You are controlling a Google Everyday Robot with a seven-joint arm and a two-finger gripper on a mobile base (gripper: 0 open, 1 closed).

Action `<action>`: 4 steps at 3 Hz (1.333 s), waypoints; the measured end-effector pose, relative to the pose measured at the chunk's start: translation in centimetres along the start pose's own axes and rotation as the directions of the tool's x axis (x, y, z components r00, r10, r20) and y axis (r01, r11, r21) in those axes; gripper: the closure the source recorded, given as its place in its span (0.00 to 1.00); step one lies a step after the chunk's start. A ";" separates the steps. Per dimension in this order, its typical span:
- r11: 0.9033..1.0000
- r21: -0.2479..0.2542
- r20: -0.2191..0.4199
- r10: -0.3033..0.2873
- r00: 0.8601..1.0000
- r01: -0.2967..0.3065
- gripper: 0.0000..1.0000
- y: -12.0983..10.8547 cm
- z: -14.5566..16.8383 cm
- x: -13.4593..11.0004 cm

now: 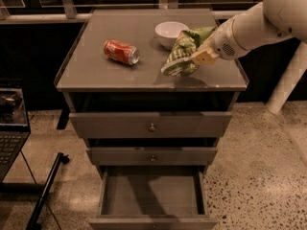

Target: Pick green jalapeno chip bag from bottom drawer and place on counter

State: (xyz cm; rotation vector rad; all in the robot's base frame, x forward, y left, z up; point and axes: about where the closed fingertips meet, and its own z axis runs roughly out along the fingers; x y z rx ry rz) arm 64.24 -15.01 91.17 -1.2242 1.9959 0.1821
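The gripper (202, 56) is held over the right front part of the counter (96, 73), its fingers opening at the upper right side of the green jalapeno chip bag (180, 56). The bag is tilted, with its lower end close to the surface near the front edge; whether contact is made cannot be told. A white bowl (169, 31) is set just behind it, and a red soda can (121, 52) well to the left. The bottom drawer (151, 195) is seen pulled out. If released this near the front edge, the bag could be tipped over the rim. The bowl could also be knocked by the arm.
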 end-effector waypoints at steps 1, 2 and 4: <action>1.000 0.000 0.000 0.000 1.000 0.000 0.36 0.0 0.0 0.0; 1.000 0.000 0.000 0.000 1.000 0.000 0.13 0.0 0.0 0.0; 1.000 0.000 0.000 0.000 1.000 0.000 0.00 0.0 0.0 0.0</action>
